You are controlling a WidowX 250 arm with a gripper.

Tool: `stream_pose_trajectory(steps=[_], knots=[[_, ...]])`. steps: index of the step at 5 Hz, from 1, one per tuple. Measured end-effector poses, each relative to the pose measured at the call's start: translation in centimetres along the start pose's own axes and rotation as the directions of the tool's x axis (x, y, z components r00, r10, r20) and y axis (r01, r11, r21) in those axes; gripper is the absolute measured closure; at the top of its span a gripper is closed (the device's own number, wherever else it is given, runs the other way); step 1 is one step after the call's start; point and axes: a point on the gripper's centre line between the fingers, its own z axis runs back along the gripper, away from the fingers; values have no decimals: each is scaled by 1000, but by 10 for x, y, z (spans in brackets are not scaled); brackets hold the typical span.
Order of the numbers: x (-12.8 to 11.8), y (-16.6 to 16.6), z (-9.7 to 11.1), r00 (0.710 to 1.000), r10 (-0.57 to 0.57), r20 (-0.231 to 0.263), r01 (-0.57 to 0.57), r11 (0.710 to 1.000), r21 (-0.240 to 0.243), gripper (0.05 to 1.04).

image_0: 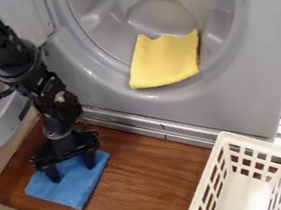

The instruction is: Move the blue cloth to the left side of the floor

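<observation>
My gripper points down over the blue cloth, at the left end of the brown wooden board. Its two fingers stand wide apart, open, with their tips at the cloth's upper part. The cloth lies spread and roughly square, one corner toward the board's front edge. The gripper body hides part of its far edge. Whether the fingertips touch the cloth, I cannot tell.
A yellow cloth drapes over the lower rim of the grey washer opening. At the right, a white slotted basket stands on the wooden board. The washer's round door is at the left.
</observation>
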Motion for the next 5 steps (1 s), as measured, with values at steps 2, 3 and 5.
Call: stream_pose_trajectory(steps=[2,3,5], knots=[[-6,-3,29,1000,0,-20,-1,999,-38,84],[-6,-6,51,1000,-7,-1,7,998,-68,84],[-19,-8,78,997,-72,-18,69,987,-144,84]])
